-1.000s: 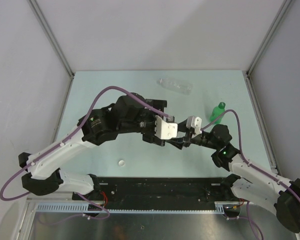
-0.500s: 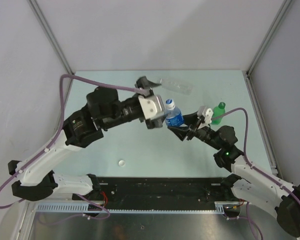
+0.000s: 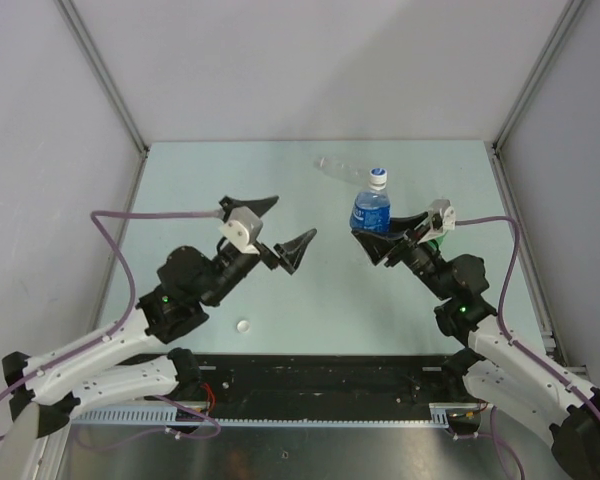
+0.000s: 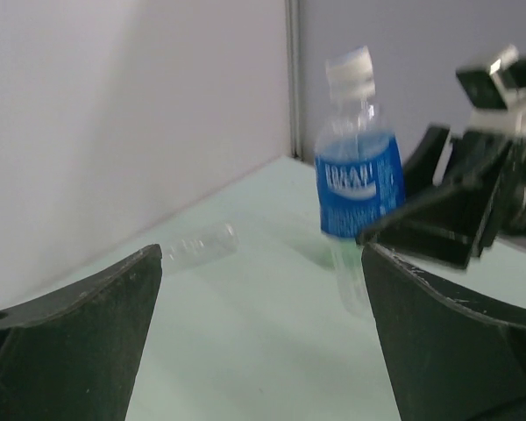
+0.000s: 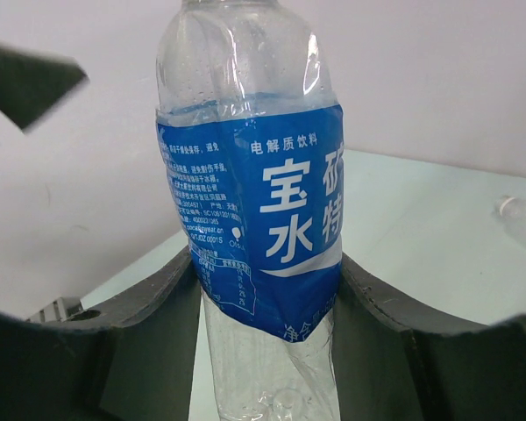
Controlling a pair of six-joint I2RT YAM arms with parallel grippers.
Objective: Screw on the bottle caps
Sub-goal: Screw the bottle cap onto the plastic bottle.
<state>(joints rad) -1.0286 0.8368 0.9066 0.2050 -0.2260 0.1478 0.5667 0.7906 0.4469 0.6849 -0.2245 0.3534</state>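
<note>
Top external view, left side: the left tool point(image 3: 280, 225) is held above the pale green worktop point(image 3: 195, 180), left of centre. Its two black fingers are spread wide apart, with nothing between them, and they point toward the right-hand side of the worktop. The left wrist view agrees: both fingers frame open space, and the upright bottle ahead lies well beyond their tips.

Near edge, below the left tool: one loose white cap point(image 3: 243, 325) lies flat on the worktop. It is apart from every bottle and from both tools.

Far edge, right of centre: the unlabelled clear bottle point(image 3: 336, 166) lies on its side on the worktop. In the top external view its right end is hidden behind the top of the neighbouring bottle. Neither tool touches it.

Right of centre: the blue-labelled bottle point(image 3: 372, 210) is held roughly upright with a slight lean. A white cap point(image 3: 379, 177) sits on its neck. How tightly that cap is screwed down cannot be told.

Right side: the right tool point(image 3: 378, 238) is clamped on the blue-labelled bottle. The right wrist view shows one dark finger on each side of the bottle, at the lower edge of the label, both against the bottle wall. The clear lower body continues downward between the fingers and out of that view. The bottle's base is raised off the worktop.
</note>
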